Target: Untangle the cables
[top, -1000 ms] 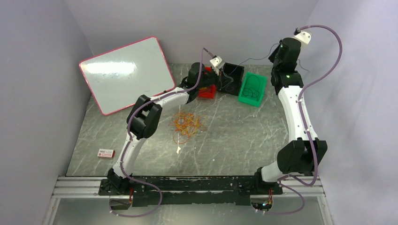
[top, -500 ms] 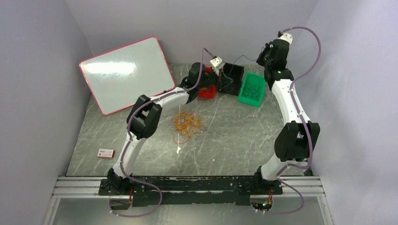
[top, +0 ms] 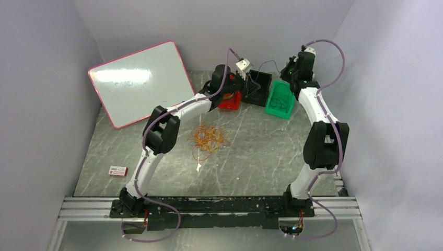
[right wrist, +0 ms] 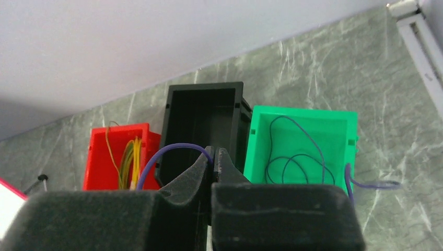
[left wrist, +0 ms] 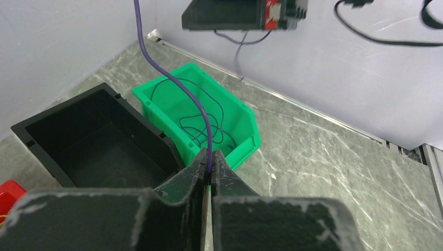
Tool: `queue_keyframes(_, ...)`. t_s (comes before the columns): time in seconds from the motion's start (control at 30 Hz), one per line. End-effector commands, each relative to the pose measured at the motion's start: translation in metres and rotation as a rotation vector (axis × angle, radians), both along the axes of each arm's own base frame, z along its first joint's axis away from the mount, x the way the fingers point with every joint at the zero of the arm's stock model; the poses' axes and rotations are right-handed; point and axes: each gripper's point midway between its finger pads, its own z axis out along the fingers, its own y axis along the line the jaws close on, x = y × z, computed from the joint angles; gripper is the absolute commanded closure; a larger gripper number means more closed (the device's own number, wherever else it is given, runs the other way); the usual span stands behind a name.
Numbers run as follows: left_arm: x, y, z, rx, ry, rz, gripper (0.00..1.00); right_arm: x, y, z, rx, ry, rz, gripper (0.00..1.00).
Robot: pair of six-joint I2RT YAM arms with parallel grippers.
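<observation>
Purple cable (left wrist: pixel 208 138), pinched shut in both my left fingers (left wrist: pixel 194 170) and right fingers (right wrist: pixel 198 168), has travelled with the right arm (top: pixel 318 112) toward the green bin (right wrist: pixel 300 110), likely for dropping.

Back row packed: red bin (top: pixel 230 103), black bin (top: pixel 265 86), green bin (top: pixel 274 111) side by side. Purple wire (right wrist: pixel 177 146) runs between left gripper (left wrist: pixel 209 159) and right gripper (right wrist: pixel 215 154), both pinched on it, looping above the black bin; it bars a straight drop there. Whiteboard (top: pixel 137 82) leans across back-left corner. Cable tangle (top: pixel 209 137) mid-table, left arm (top: pixel 162 133) elbow just beside it on the left. Small box (top: pixel 118 170) front-left. Bare table (top: pixel 261 151) right of tangle and toward near rail (top: pixel 83 209): widest open lane. Strip between tangle and bins also bare. Right arm (top: pixel 324 144) stands along right side; side walls (top: pixel 42 104) close in.
</observation>
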Motion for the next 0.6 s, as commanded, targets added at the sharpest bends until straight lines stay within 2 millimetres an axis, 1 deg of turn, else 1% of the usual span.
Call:
queue_keyframes(0.0,0.005,-0.003,-0.011,0.029,0.017,-0.016,0.93,0.008,0.001,-0.031,0.042,0.031,0.041,1.0)
queue_keyframes(0.07,0.005,-0.003,-0.012,0.032,0.02,-0.016,0.93,0.009,0.003,-0.037,0.054,0.035,0.06,1.0)
queue_keyframes(0.23,0.004,-0.003,-0.018,0.04,0.03,-0.015,0.93,0.011,0.009,-0.04,0.073,0.03,0.095,1.0)
queue_keyframes(0.3,0.004,-0.003,-0.019,0.04,0.034,-0.017,0.93,0.012,0.009,-0.045,0.083,0.043,0.101,1.0)
queue_keyframes(0.47,0.006,-0.004,-0.026,0.058,0.057,-0.012,0.93,0.011,0.006,-0.072,0.128,0.103,0.1,1.0)
queue_keyframes(0.57,0.008,-0.004,-0.03,0.07,0.071,-0.007,0.93,0.011,0.002,-0.087,0.135,0.136,0.085,0.96)
